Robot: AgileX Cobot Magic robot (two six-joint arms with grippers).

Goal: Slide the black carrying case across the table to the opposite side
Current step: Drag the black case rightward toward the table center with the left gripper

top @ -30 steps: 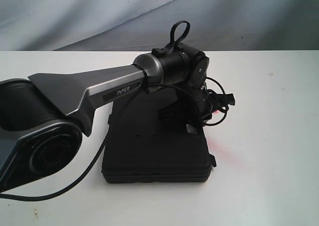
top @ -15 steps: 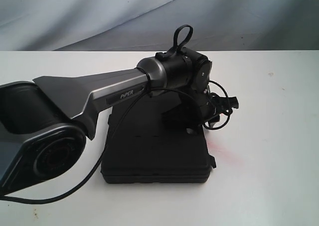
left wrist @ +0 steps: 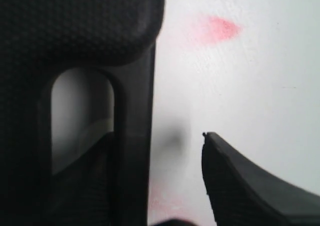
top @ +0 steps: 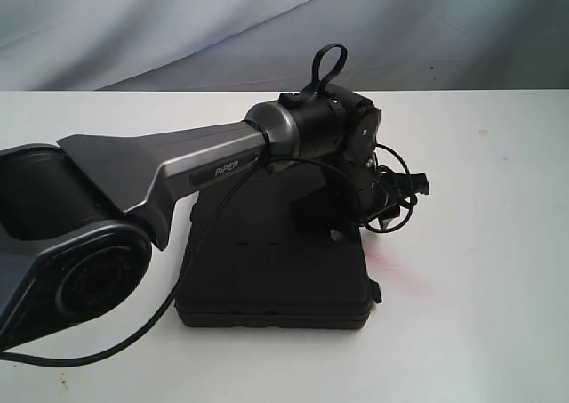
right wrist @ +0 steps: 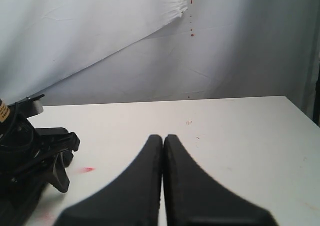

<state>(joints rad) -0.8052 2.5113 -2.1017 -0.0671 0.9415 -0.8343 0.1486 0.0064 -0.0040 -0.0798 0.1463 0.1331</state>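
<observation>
The black carrying case (top: 267,270) lies flat on the white table (top: 480,243), left of its middle. My left arm reaches over the case, and the left gripper (top: 342,225) points down at its right-hand side. In the left wrist view the left gripper (left wrist: 160,136) is open astride the bar of the case's handle (left wrist: 132,136). One finger (left wrist: 82,181) shows through the handle opening; the other finger (left wrist: 240,186) stands clear over bare table. The right gripper (right wrist: 163,136) is shut on nothing, well above the table.
A pink-red smear (top: 391,261) marks the table just right of the case. The left arm's wrist and looped cables (top: 391,189) overhang that side. A grey-white cloth backdrop (top: 178,29) hangs behind the far edge.
The case has shifted slightly toward the front left of the exterior view. The left wrist has moved a little to the right.
</observation>
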